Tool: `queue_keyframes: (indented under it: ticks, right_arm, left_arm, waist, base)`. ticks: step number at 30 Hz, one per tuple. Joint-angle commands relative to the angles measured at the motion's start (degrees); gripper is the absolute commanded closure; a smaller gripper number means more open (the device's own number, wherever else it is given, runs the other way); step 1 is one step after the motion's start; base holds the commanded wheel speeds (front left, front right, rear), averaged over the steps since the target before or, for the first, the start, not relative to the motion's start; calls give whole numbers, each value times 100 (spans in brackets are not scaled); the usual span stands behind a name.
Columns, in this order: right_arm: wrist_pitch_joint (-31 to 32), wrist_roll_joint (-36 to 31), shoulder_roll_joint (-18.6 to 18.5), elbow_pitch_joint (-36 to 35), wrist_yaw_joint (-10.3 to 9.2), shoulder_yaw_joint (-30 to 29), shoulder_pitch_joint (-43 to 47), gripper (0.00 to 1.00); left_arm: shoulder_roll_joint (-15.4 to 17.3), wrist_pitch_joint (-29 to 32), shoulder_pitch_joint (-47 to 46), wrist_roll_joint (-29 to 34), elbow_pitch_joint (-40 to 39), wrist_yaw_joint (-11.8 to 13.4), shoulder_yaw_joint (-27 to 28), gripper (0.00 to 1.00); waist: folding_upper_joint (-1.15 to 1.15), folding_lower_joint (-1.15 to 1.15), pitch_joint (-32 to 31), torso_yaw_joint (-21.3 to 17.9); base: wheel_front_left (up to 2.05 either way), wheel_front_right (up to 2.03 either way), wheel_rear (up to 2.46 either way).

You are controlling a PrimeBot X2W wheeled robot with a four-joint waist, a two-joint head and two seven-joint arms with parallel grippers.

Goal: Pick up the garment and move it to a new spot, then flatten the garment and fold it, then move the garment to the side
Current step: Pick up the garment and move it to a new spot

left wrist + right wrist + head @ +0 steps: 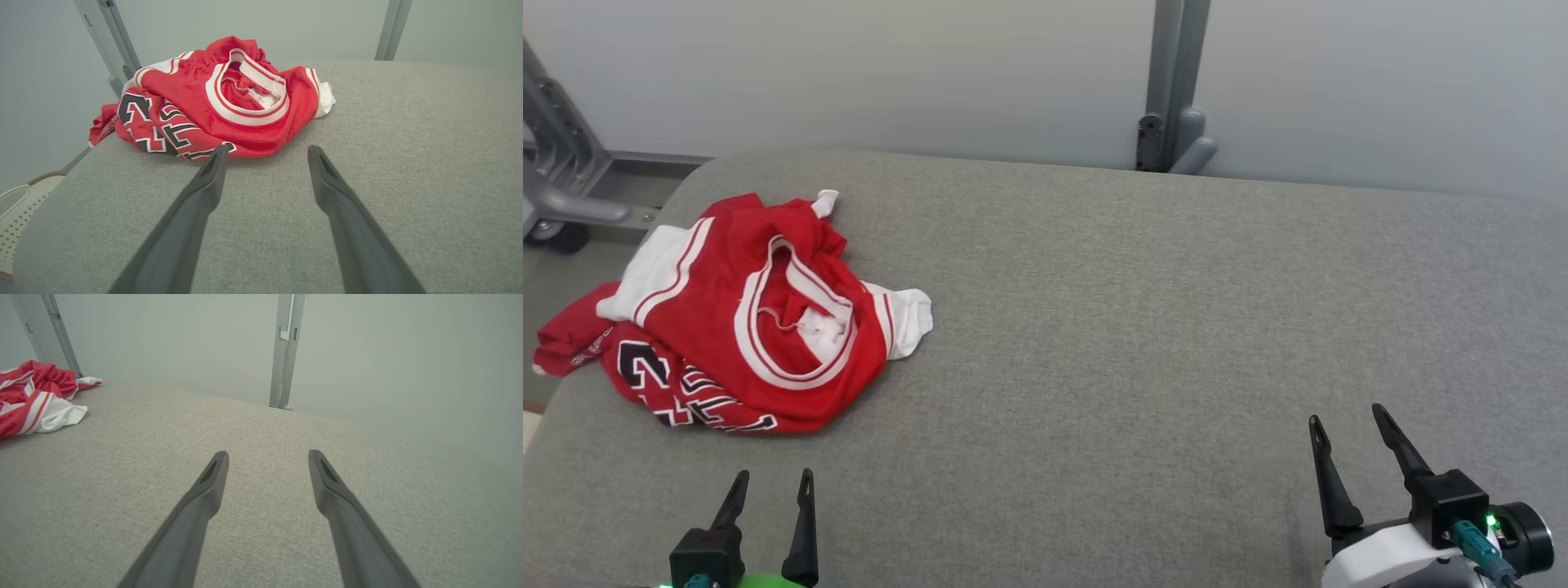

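Both the left gripper (774,474) and right gripper (1346,415) stand spread and empty. The garment (711,318) appears light, limp, slippery; its collar band (745,336) likely offers firmest hold.

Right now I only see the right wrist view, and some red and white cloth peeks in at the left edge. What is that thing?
Observer: A crumpled red cloth jersey with white trim, its round collar facing up.
Operator: Any writing on it?
Observer: Black numbers edged in white, on the side nearest the robot.
Operator: Is the other hand grabbing it?
Observer: No. The left gripper is open, short of the jersey, with bare grey fabric tabletop between them.
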Motion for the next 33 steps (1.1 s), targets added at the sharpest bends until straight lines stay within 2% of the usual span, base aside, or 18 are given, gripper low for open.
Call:
queue_keyframes:
  ticks: [1, 5, 9, 13, 19, 25, 33]
  right_arm:
    - [-19, 32, -9, 27, 0, 76, -71, 0]
    - [-19, 70, -3, 62, 0, 244, -118, 0]
    - [-20, 78, -2, 68, 0, 358, -195, 0]
    - [-19, 95, 1, 64, 0, 427, -207, 0]
    - [-19, 94, -7, 61, 0, 438, -291, 0]
    - [-19, 10, -80, 5, 0, 395, -461, 0]
    - [-20, 98, -60, 8, 0, 364, -629, 0]
  left_arm:
    - [44, 3, 96, -37, 30, 8, 56, 0]
    - [14, 3, 168, -68, 22, 21, 121, 0]
    - [-24, 4, 199, -102, 8, 13, 191, 0]
    - [-64, 4, 170, -145, 17, 22, 256, 0]
    - [-111, 4, -217, -522, 344, -18, 506, 0]
    - [215, 296, -1205, -780, 1047, 60, 774, 0]
    - [696, 704, -2149, -981, 1981, 152, 1012, 0]
  waist:
    - [25, 0, -41, 570]
    - [25, 0, -35, 808]
    - [25, 0, -3, 857]
    - [25, 0, 53, 785]
    - [25, 0, 322, 456]
    - [25, 0, 845, -24]
    - [25, 0, 1228, -483]
  base:
    - [0, 0, 0]
    - [0, 0, 0]
    - [0, 0, 0]
    - [0, 0, 0]
    - [0, 0, 0]
    - [0, 0, 0]
    - [0, 0, 0]
